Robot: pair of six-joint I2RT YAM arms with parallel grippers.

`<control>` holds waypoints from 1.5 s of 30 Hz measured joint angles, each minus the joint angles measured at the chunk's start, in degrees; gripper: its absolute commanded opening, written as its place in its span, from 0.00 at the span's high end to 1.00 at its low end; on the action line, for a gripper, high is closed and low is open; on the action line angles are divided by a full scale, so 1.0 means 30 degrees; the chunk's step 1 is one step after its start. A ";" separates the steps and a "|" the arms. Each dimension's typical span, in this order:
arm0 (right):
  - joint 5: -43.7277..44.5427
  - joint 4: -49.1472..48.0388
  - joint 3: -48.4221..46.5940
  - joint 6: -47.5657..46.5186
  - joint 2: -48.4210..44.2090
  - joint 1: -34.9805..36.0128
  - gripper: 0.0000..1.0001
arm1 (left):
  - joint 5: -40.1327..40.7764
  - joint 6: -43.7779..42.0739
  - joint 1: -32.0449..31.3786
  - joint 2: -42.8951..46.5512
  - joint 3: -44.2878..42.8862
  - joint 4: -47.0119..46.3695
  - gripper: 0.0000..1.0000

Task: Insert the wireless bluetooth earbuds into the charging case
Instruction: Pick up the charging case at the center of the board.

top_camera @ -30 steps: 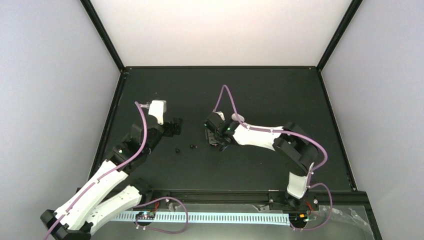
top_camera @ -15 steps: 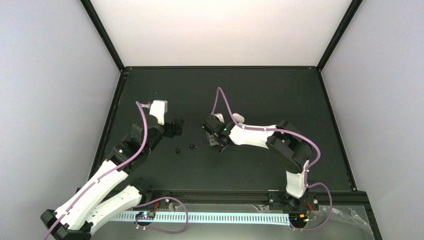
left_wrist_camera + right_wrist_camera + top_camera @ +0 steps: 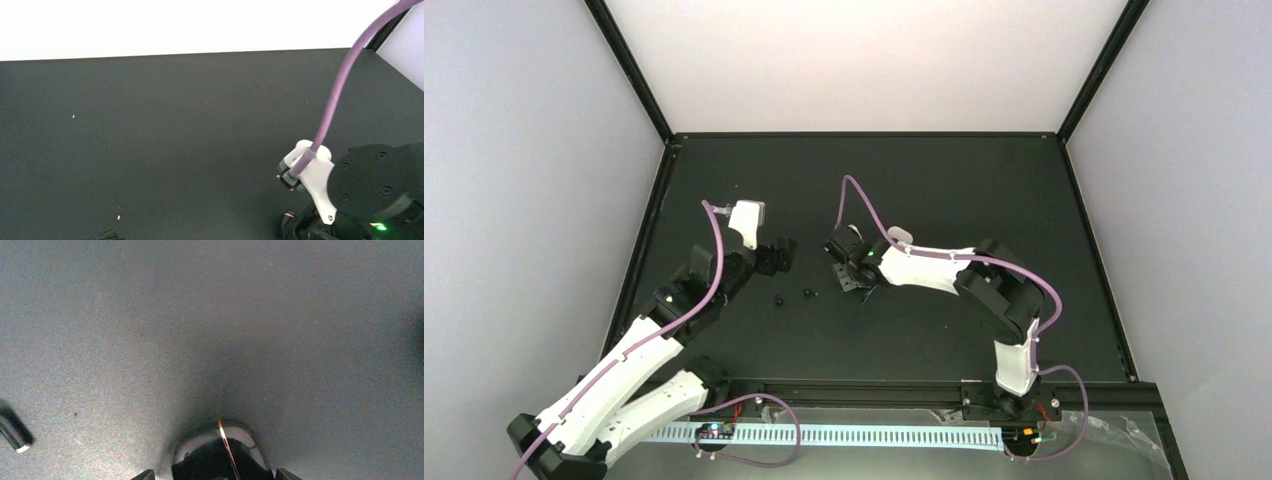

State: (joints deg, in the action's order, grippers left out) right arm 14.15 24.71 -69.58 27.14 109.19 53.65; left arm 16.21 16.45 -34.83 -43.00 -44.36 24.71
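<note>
Right wrist, glossy charging case (image 3: 216,454), dark inside

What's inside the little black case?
Only a dark, shiny inside shows in the charging case; its sockets are cut off by the picture's edge. The left earbud and the right earbud lie outside it, on the table.

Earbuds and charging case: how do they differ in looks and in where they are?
The earbuds are two tiny black dots; the charging case is bigger, glossy black with pale reflections. The earbuds lie in the open between the arms, nothing around them; the charging case sits between the right arm's fingers. Both rest on the dark table.
</note>
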 measured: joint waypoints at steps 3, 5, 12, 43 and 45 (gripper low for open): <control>-0.0270 0.0379 -0.0554 -0.0801 0.0590 0.0000 0.41 | -0.0138 -0.0044 0.0007 -0.0087 0.0000 0.0000 0.01; -0.0430 0.0568 -0.0838 -0.1180 0.0816 -0.0029 0.42 | -0.0219 -0.0095 0.0073 -0.0087 0.0000 0.0000 0.01; -0.0925 0.0874 -0.1005 -0.2098 0.0896 -0.0219 0.54 | -0.0364 -0.0146 0.0168 -0.0080 0.0000 0.0000 0.01; -0.2127 -0.2317 0.7031 -0.4466 -1.1788 0.0146 0.76 | -0.9071 0.2761 0.0605 -0.2127 0.0648 -0.2353 0.02; -0.2514 -0.2419 0.7628 -0.4794 -1.3631 0.0364 0.76 | -1.0885 0.3483 0.0605 -0.2892 0.0648 -0.3235 0.05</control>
State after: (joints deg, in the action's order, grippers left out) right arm 6.61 17.45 -46.70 12.75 68.29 54.74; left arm -16.45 26.89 -33.01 -51.68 -42.41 15.00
